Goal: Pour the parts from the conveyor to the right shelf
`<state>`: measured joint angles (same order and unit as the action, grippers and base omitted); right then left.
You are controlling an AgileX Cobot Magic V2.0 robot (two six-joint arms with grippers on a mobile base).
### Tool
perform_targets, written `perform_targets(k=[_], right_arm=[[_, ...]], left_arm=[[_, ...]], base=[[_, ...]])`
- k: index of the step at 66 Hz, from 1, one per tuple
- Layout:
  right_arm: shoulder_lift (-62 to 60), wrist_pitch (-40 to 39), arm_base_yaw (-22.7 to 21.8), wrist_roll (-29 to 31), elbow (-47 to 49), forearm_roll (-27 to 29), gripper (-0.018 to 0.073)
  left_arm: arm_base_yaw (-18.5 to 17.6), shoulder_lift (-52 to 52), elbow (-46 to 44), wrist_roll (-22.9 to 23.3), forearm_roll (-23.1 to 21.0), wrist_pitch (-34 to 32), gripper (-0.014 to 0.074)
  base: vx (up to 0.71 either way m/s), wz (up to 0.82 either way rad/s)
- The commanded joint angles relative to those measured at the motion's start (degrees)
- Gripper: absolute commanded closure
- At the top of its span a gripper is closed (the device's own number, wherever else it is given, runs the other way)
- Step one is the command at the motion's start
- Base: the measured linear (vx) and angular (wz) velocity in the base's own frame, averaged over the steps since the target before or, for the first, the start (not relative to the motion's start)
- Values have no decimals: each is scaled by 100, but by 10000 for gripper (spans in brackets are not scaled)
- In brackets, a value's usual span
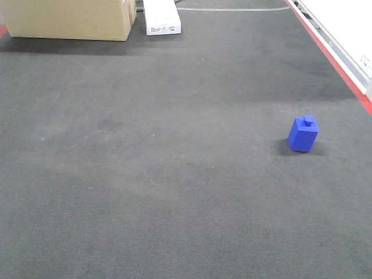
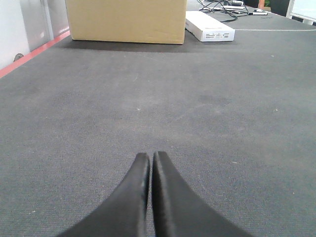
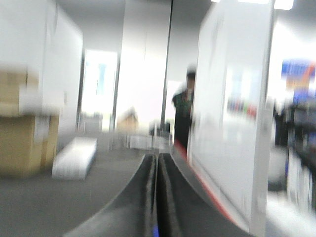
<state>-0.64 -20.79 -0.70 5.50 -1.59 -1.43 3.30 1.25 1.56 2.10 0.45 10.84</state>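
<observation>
The part, a small bright-blue block (image 1: 303, 134) with a round stud on top, stands slightly tilted on the dark-grey conveyor (image 1: 145, 174) near its right edge. Neither gripper shows in the front view. My left gripper (image 2: 149, 155) hangs low over bare belt (image 2: 222, 123), fingers pressed together with nothing between them. The right wrist view is blurred. My right gripper (image 3: 156, 157) is shut, pointing along the belt's right side. A tiny blue speck (image 3: 156, 231) shows at the base of its fingers. The right shelf shows blurred at the right edge of that view.
A cardboard box (image 1: 70, 20) and a flat white box (image 1: 161, 17) sit at the belt's far end. Red strips (image 1: 337, 64) run along the belt edges, with a white panel (image 1: 343, 23) beyond the right one. A person in dark clothes (image 3: 183, 113) stands in the background.
</observation>
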Motion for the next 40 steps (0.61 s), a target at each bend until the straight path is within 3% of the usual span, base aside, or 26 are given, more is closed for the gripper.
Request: perform_targets(k=[1,12,26,35,40], right_arm=[[-3,-920,-7,-109,411,-26,568],[120,-280,-7,-284,2005,-91,565],[1389,1693,-7,-267,4009,-85,564],[2460,3012,-7,-267,4701,-85,548],[2953,3277,-7,-267,4846,-55,518]], left_arm=[[-8,77,-110,49,-45,-402,602],[-8,77,-110,49,-45,-402,602],[-8,77,-110,49,-45,-402,602],[-8,77,-110,49,-45,-402,602],[-8,77,-110,49,-45,-402,602]], base=[[0,0],[0,0],[0,0],[0,0],[0,0]])
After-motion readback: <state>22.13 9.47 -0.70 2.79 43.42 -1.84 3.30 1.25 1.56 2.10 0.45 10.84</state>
